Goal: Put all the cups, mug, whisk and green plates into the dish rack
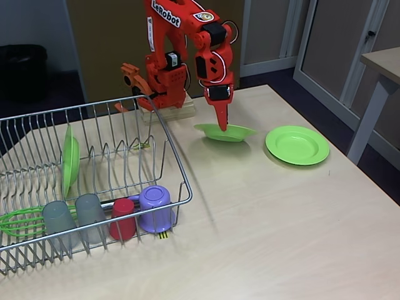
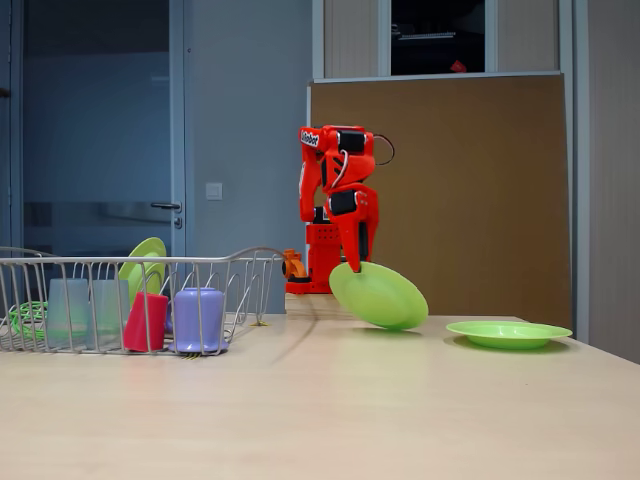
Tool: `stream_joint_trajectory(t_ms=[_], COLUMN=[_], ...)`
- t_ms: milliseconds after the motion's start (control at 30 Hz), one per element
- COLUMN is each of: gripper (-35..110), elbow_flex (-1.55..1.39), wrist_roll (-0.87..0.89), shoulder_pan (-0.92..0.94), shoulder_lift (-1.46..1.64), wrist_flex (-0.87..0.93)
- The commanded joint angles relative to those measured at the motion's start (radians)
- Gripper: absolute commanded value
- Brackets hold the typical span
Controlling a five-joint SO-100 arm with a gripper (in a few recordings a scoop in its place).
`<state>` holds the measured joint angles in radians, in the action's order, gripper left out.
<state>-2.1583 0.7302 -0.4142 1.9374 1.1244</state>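
Note:
My orange gripper point(image 1: 222, 122) point(image 2: 352, 264) is shut on the rim of a green plate point(image 1: 226, 133) point(image 2: 381, 297), which hangs tilted with its low edge near the table. A second green plate point(image 1: 297, 145) point(image 2: 508, 333) lies flat on the table to the right. The wire dish rack point(image 1: 176, 164) point(image 2: 250, 262) at the left holds a third green plate point(image 1: 70, 160) point(image 2: 145, 262) upright between prongs. Along its front stand two grey cups point(image 1: 59, 222) point(image 2: 68, 310), a red cup point(image 1: 123, 219) point(image 2: 147, 322) and the purple mug point(image 1: 155, 209) point(image 2: 198, 320), all upside down. The green whisk point(image 1: 19, 222) point(image 2: 25, 318) lies at the rack's left end.
The arm's base point(image 1: 167, 103) is fixed at the table's far edge, just behind the rack's right corner. Bare light wood table point(image 1: 269, 225) spreads in front and to the right of the rack. Another table's corner point(image 1: 382, 62) stands beyond the right edge.

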Motion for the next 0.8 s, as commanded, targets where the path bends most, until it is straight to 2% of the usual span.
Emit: stream_joint_trajectory(t_ms=[0, 467, 767], gripper=[0, 0, 0], elbow_flex=[0.064, 0.166, 0.350], wrist_roll=[-0.009, -0.051, -0.164], shoulder_pan=[-0.012, 0.000, 0.057], shoulder_lift=[0.040, 0.064, 0.031], wrist_flex=[0.041, 0.147, 0.268])
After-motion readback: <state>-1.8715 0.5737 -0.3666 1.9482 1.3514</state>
